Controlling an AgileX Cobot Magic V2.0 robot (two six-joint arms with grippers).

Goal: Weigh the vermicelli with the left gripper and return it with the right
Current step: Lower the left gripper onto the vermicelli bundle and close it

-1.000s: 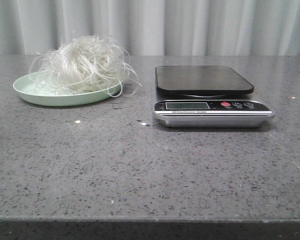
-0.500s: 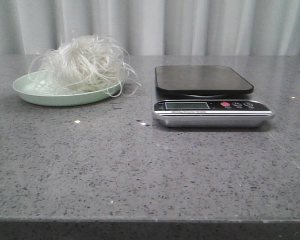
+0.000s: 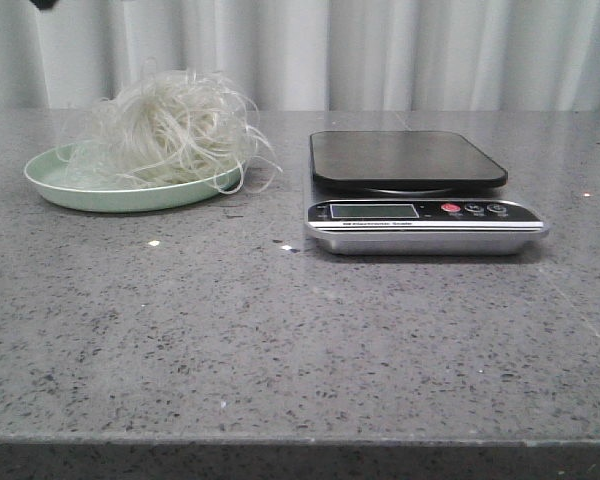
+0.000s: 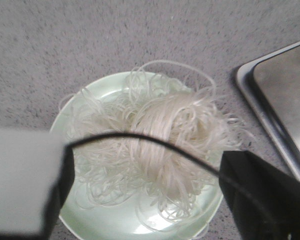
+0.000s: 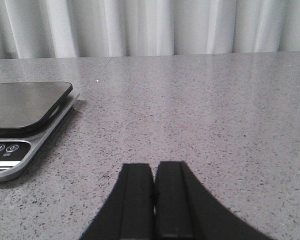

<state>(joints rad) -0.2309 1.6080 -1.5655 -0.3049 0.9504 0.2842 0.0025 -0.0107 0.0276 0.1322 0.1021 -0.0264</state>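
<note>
The vermicelli [image 3: 165,130] is a fluffy white nest heaped on a pale green plate [image 3: 100,195] at the table's far left. In the left wrist view the vermicelli [image 4: 155,135] lies on the plate [image 4: 115,222] between my wide-open jaws. My left gripper [image 4: 145,200] is above it, empty; only a dark tip [image 3: 42,4] shows at the front view's top left. My right gripper [image 5: 154,170] is shut and empty, low over bare table right of the scale [image 5: 20,125].
The kitchen scale [image 3: 420,195] with a black platform [image 3: 405,158] stands at centre right of the grey stone table [image 3: 280,340]. Its edge shows in the left wrist view [image 4: 280,100]. A grey curtain hangs behind.
A dark part of my left arm has come into the front view's top left corner. The plate, vermicelli and scale have not moved.
</note>
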